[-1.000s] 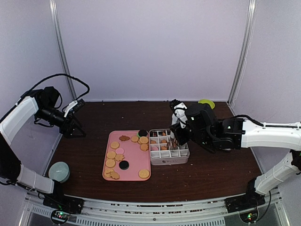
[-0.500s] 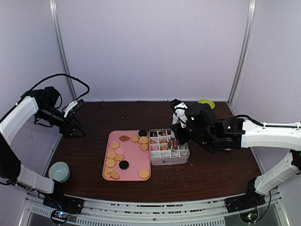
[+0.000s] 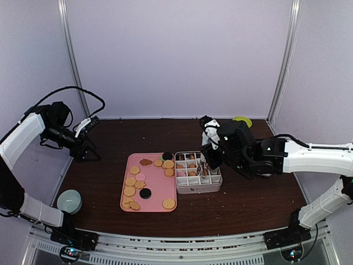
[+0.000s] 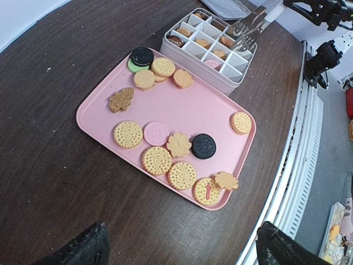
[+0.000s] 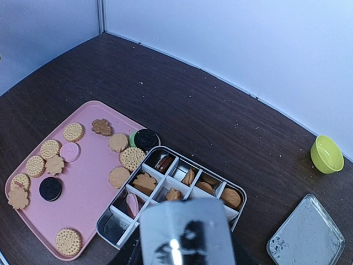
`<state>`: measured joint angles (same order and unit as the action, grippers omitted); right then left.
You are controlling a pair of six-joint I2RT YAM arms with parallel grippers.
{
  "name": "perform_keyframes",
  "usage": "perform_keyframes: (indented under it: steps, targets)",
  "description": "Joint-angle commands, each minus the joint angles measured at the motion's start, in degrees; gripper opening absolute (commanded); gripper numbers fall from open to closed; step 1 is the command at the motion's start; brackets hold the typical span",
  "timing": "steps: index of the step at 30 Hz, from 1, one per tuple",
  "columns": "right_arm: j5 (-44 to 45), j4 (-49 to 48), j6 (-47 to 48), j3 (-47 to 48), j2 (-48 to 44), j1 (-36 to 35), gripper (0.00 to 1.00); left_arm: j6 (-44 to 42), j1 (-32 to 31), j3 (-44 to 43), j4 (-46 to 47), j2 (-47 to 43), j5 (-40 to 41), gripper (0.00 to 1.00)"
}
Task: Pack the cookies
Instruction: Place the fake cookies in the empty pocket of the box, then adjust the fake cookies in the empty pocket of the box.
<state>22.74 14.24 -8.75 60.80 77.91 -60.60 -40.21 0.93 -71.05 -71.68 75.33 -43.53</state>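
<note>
Centrally on the dark brown wooden table [image 3: 248, 204], a flat pink rectangular tray [image 4: 182, 107] lies just beside a white divided plastic box [image 4: 190, 59].
Well off to the left, the left gripper [image 3: 89, 150] stands wide open, holding nothing; the right gripper [image 3: 205, 161] hangs above the box, clasping shiny metal tongs [image 4: 247, 30] whose tips sit over the compartments. Its finger gap is hidden. Most small golden, pink and black cookies [image 4: 157, 160] lie on the tray, several in the box.
</note>
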Motion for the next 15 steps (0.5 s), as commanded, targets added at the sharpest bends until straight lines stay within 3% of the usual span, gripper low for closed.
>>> perform_keyframes:
  steps: [1,15]
  targets:
    - [0.92,-1.5,1.5,3.96,-1.44,0.25,0.38,-0.77,0.56,-0.93,-0.44,-0.58,-1.23,0.95]
    - [-0.14,-2.93,2.56,10.23,2.71,-0.45,0.32,-0.87,0.57,-0.69,-0.49,-0.53,-0.43,0.93]
